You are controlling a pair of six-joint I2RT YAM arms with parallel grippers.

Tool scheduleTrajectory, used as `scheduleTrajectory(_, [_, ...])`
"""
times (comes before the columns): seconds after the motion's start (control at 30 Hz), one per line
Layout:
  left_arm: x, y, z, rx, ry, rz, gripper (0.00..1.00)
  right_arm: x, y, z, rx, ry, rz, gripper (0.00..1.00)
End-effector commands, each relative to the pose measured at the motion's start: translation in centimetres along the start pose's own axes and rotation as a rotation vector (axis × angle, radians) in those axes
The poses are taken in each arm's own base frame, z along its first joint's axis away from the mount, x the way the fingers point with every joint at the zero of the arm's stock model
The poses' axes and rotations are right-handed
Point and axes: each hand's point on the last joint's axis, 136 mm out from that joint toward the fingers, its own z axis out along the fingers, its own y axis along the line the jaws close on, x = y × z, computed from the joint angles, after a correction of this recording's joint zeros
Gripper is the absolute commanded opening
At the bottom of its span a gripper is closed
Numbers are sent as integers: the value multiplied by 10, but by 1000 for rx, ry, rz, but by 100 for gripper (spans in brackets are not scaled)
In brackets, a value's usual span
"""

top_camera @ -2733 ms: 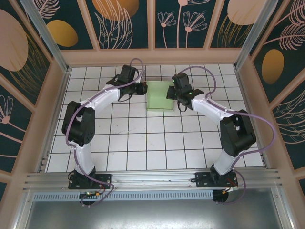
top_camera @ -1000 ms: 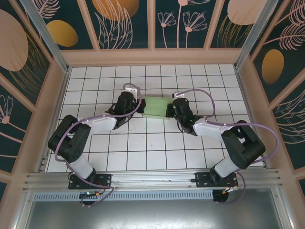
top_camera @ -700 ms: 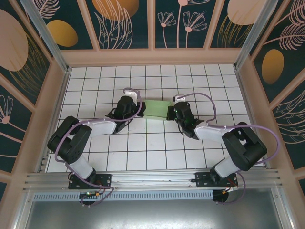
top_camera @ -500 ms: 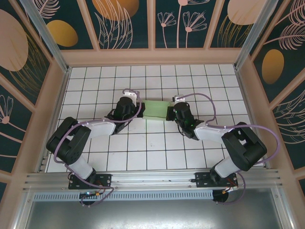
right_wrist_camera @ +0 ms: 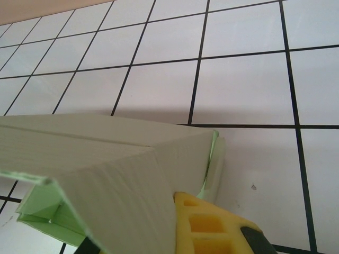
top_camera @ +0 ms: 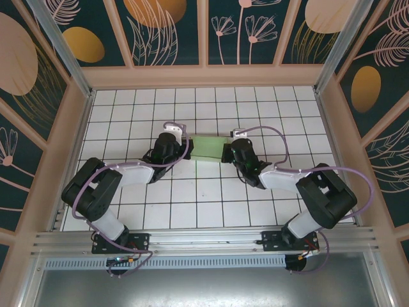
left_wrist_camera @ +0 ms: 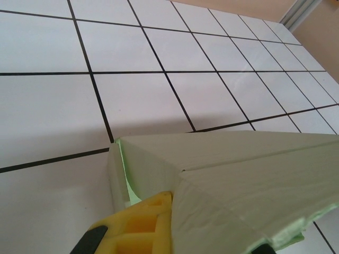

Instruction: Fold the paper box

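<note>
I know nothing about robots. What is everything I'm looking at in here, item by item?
paper box: one, pale mint green, middle of the table, between the two grippers
table: one, white tiles with black lines, under everything
wall panels: several, dark teal with peach and gold plant drawings, around the table
metal rail: one, silver, along the near edge, at the arm bases
left arm: one, white and black with a purple cable, reaching to the box's left end
right arm: one, same colours, reaching to the box's right end
left gripper: one, black with yellow fingers, shut on the paper box
right gripper: one, black with yellow fingers, shut on the paper box
</note>
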Motion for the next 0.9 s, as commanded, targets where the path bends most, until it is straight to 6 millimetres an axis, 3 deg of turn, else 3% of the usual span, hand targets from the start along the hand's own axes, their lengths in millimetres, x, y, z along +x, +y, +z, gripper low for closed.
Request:
scheduleTrajectory(0.0, [-4,-6,-7,32,-28,17,0,22,-13,2,54,25,4,0])
scheduleTrajectory(0.6, [19,8,-16,5,-18,33,0,46,-18,1,64,43,-29,6])
scheduleTrajectory(0.8, [21,12,-17,-16,-9,27,0,37,-13,-9,42,7,-30,11])
scheduleTrajectory(0.87, [20,14,-17,-29,-5,27,0,32,-11,-14,32,-7,-33,20])
